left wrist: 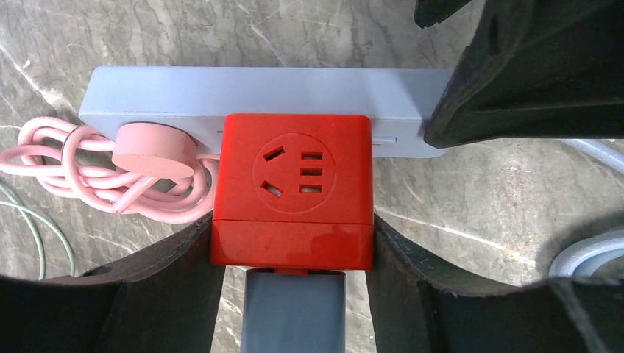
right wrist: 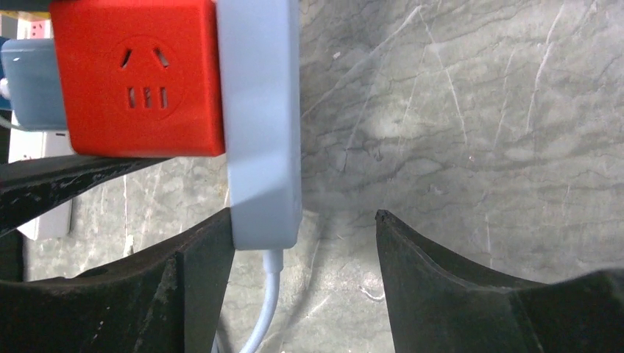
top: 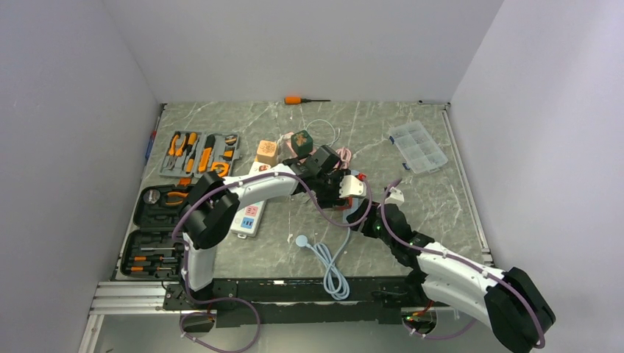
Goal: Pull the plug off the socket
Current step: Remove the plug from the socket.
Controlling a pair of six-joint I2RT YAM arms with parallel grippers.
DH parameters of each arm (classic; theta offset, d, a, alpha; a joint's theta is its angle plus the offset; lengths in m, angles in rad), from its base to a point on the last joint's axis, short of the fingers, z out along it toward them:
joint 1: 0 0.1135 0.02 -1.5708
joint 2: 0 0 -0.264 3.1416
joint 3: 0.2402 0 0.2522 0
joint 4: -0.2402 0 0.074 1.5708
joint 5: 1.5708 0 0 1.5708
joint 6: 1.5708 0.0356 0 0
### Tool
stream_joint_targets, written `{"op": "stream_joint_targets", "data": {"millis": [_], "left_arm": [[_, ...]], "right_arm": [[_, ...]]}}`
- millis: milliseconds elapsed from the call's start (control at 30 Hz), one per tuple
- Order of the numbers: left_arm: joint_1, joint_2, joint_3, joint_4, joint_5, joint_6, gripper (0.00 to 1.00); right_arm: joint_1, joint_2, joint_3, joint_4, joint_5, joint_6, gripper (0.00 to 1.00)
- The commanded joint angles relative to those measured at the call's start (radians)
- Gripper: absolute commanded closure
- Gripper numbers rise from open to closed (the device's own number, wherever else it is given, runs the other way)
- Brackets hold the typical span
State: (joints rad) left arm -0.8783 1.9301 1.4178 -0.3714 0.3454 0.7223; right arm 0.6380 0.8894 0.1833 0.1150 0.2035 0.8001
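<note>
Up close, the left tool [left wrist: 293, 222] is clamped on the red plug [left wrist: 294, 176] (both sides squeezed). The plug sits in the pale socket strip [left wrist: 221, 88] on the table [right wrist: 456, 110]. Beyond, the right tool [right wrist: 303, 215] gapes wide at the strip's end, gripping nothing.

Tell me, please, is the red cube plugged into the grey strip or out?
Plugged in: the red cube sits flush against the grey strip, no gap visible, left gripper clamping its sides.
</note>
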Motion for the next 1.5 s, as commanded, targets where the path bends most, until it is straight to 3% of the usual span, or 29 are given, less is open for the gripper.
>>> {"op": "stream_joint_targets", "data": {"millis": [0, 333, 600, 700, 1000, 1200, 1467], "left_arm": [[-0.002, -0.093, 0.055, -0.029, 0.05, -0.039, 0.96], [-0.001, -0.108, 0.05, -0.011, 0.043, -0.039, 0.97], [0.0, -0.112, 0.054, -0.005, 0.041, -0.044, 0.99], [0.002, -0.119, 0.053, -0.008, 0.04, -0.046, 0.99], [0.03, -0.181, 0.033, -0.053, 0.052, -0.045, 1.0], [0.079, -0.249, -0.048, -0.078, 0.042, 0.001, 1.0], [0.131, -0.3, -0.113, -0.12, 0.049, 0.081, 1.0]], "right_arm": [[-0.042, 0.043, 0.038, 0.098, -0.078, -0.019, 0.29], [-0.084, 0.217, 0.08, 0.316, -0.263, 0.012, 0.35], [-0.084, 0.283, 0.082, 0.343, -0.26, 0.018, 0.53], [-0.084, 0.309, 0.082, 0.317, -0.228, 0.012, 0.58], [-0.129, 0.397, 0.105, 0.26, -0.159, 0.002, 0.92], [-0.132, 0.341, 0.11, 0.152, -0.029, -0.031, 1.0], [-0.129, 0.294, 0.146, 0.007, 0.04, -0.023, 1.0]]}}
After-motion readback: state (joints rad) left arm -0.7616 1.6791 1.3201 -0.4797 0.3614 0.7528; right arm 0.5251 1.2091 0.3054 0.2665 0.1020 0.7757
